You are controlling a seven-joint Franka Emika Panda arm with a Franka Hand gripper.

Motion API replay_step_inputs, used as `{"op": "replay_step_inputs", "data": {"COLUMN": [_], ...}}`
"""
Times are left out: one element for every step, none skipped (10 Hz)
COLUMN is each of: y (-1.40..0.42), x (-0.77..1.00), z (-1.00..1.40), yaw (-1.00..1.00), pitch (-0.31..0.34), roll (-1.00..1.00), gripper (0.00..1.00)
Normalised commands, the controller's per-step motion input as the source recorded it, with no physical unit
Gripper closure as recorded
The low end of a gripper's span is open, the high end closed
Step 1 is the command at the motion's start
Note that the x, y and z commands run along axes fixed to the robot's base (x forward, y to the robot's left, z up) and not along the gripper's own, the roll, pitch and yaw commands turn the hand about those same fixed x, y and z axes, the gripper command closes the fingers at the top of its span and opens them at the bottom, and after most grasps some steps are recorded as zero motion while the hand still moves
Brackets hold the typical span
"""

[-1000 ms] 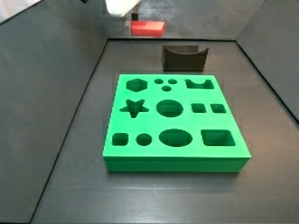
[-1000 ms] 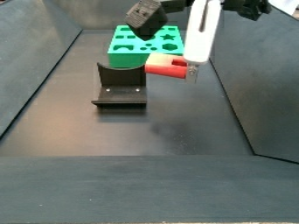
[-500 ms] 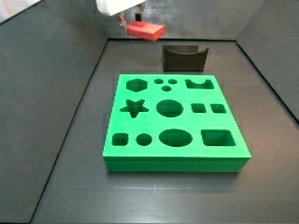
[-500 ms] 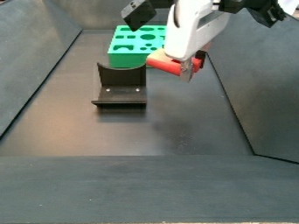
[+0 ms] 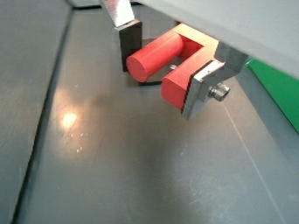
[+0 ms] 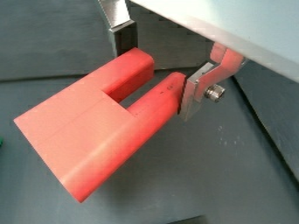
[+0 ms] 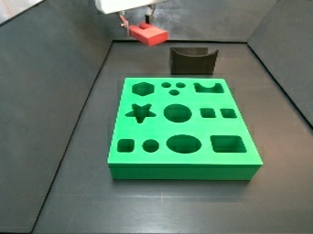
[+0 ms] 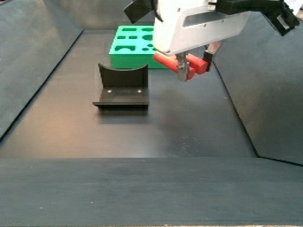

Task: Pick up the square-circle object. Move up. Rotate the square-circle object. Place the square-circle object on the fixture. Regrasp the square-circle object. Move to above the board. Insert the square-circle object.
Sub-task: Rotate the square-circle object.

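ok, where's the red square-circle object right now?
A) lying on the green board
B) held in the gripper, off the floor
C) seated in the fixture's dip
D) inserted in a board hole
B: the square-circle object sits between the fingers of the gripper, in the air beside the fixture, clear of the board.

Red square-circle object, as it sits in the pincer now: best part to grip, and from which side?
Grip across both legs, as the pincer does now: the square-circle object has two legs with a notch between, and one finger sits against the outer face of each leg. Its flat parallel faces suit the plates. It hangs in the air beside the fixture, so come from the legs' end.
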Motion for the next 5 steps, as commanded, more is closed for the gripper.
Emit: {"op": "replay_step_inputs", "data": {"y": [0.01, 0.01, 0.01, 0.01, 0.01], "x": [-0.01, -0.01, -0.01, -0.01, -0.01], "z": [0.01, 0.01, 0.01, 0.01, 0.01], "yaw": [-1.00, -1.00, -1.00, -1.00, -1.00], "pitch": [-0.011, -0.012, -0.013, -0.015, -0.018], "roll": [0.00, 0.00, 0.00, 0.00, 0.00], "gripper": [1.00, 1.00, 1.00, 1.00, 1.00]}}
